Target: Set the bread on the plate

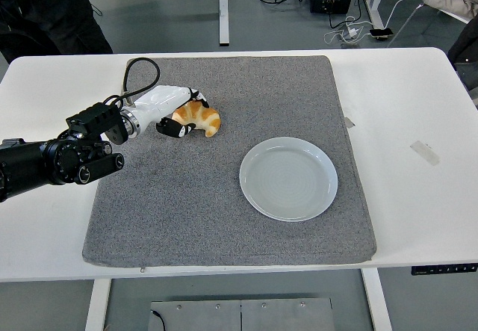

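A golden croissant lies on the grey mat toward its far left. My left hand, white with black fingertips, is curled around the croissant's left side, thumb in front and fingers over its back. The croissant still rests on the mat. A pale blue plate sits on the mat to the right of centre, well apart from the hand. My right arm does not show.
The mat covers the middle of the white table. A person in dark clothes stands beyond the far left corner. A small strip of tape lies on the table at the right.
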You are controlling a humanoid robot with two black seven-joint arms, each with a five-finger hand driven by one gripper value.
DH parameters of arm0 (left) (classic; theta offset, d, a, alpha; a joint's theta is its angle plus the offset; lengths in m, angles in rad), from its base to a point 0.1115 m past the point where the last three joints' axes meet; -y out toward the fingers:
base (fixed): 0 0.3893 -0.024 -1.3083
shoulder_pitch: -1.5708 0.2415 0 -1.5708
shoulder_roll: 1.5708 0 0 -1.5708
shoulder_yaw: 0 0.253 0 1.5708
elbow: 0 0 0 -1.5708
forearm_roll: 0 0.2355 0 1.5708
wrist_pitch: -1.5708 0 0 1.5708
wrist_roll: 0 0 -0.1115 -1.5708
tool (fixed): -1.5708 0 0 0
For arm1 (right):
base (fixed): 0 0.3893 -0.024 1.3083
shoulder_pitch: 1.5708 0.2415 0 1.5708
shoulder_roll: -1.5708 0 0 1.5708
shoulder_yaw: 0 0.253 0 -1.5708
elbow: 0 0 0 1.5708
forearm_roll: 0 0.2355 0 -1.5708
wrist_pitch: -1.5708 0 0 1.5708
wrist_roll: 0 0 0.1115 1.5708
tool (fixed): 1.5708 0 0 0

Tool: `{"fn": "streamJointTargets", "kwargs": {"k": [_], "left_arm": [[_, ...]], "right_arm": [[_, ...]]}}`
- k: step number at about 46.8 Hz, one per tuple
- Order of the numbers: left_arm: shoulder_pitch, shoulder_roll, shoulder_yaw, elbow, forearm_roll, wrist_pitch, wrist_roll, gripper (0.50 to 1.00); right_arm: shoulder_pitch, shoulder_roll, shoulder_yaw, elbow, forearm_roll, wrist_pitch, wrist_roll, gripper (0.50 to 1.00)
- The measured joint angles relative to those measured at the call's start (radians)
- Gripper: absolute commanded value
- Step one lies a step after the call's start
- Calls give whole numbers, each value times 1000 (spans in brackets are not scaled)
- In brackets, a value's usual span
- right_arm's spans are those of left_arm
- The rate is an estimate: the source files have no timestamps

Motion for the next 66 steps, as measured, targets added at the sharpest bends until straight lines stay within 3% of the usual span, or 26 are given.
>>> {"fn": "streamJointTargets", "kwargs": {"k": [18, 26, 35, 42, 58, 66], "left_arm": [[-95, 31, -76, -8, -4, -1, -10, 500], [-141, 33, -83, -28, 21, 0, -50, 500], [-167, 67, -156, -103, 108, 11, -92, 500], [-168, 100, -259, -169, 206, 22, -95, 500], [-175, 85, -288, -266, 298, 31, -94, 500], [-172, 39, -314, -325, 370, 35, -92, 500]], "right_arm": [[0, 0, 0, 0, 0, 0, 0, 1000], [0, 0, 0, 0, 0, 0, 0, 1000], [0, 0, 0, 0, 0, 0, 0, 1000], [0, 0, 0, 0, 0, 0, 0, 1000], [-1, 0, 0, 0, 0, 0, 0, 1000], [0, 0, 0, 0, 0, 0, 0, 1000]]}}
